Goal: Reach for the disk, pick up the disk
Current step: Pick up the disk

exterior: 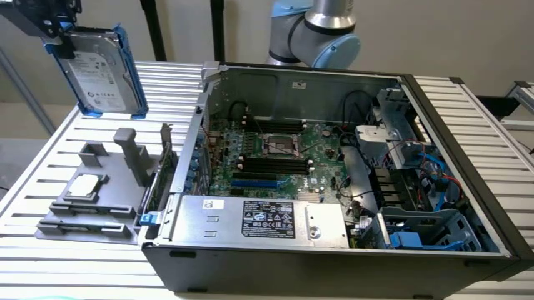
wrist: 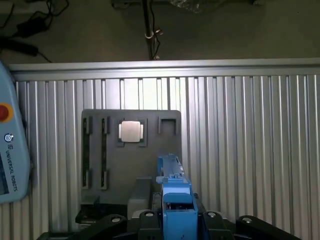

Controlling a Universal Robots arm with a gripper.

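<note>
1. The disk (exterior: 99, 69) hangs upright in mid-air, above the grey tray (exterior: 115, 187).
2. The gripper (exterior: 55, 36) is clamped on its upper blue rail.
3. A firm, steady hold looks wisest, with the lower edge clear of the tray's post (exterior: 125, 140) and the computer case (exterior: 334, 269).

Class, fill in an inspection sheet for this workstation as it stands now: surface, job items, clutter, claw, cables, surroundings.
Surface: ribbed metal table, carrying everything below.
Job's things: disk, blue-railed, label facing out, held upright in the air above the table, clear of it.
Clutter: grey fixture tray holding a CPU chip; open computer case with its motherboard exposed.
Grippers: claw shut on the disk's upper end.
Cables: blue and red wires inside the case; dark floor leads beyond the table.
Surroundings: arm joint behind the case; teach pendant with a red button.
</note>
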